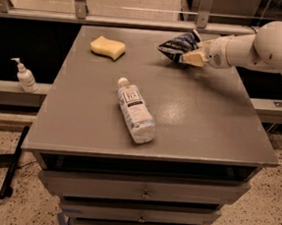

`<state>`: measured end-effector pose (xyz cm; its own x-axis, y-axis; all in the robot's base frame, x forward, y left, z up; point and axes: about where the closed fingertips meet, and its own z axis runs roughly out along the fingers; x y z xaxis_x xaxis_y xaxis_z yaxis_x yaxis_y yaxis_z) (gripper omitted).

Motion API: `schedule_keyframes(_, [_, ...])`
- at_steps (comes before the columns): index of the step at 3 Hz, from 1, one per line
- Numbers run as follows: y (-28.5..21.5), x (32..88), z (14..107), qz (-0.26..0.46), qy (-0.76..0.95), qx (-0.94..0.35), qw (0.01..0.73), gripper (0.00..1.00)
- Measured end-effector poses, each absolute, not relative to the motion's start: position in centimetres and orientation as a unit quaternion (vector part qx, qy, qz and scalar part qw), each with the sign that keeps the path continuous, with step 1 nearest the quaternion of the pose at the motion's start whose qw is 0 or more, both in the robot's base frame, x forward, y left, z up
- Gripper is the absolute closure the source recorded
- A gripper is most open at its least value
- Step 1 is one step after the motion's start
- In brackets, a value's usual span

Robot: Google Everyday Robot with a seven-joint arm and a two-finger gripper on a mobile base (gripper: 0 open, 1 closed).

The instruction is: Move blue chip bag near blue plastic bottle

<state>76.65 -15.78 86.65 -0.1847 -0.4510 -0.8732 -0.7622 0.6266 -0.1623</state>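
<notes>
The blue chip bag, dark glossy foil with white markings, is at the far right of the grey table top, lifted a little off the surface. My gripper comes in from the right on a white arm and is shut on the bag's right end. The blue plastic bottle, clear with a white cap and a pale label, lies on its side near the table's middle, cap pointing away. The bag is well apart from the bottle, up and to the right of it.
A yellow sponge lies at the far left of the table. A small white pump dispenser stands on a ledge left of the table. Drawers sit below the table top. A railing runs behind.
</notes>
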Motion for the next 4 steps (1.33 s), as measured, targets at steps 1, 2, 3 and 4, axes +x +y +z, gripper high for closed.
schedule_keyframes(1, [-14.8,74.2,88.4,0.17,0.729,-0.441,0.495,1.0])
schedule_keyframes(2, [-13.5,70.8,90.3,0.191,0.693,-0.502,0.482,1.0])
schedule_keyframes(3, [-11.9,67.3,90.4,0.211,0.647,-0.578,0.449,1.0])
schedule_keyframes(4, [-10.9,63.9,89.2,0.234,0.598,-0.648,0.409,1.0])
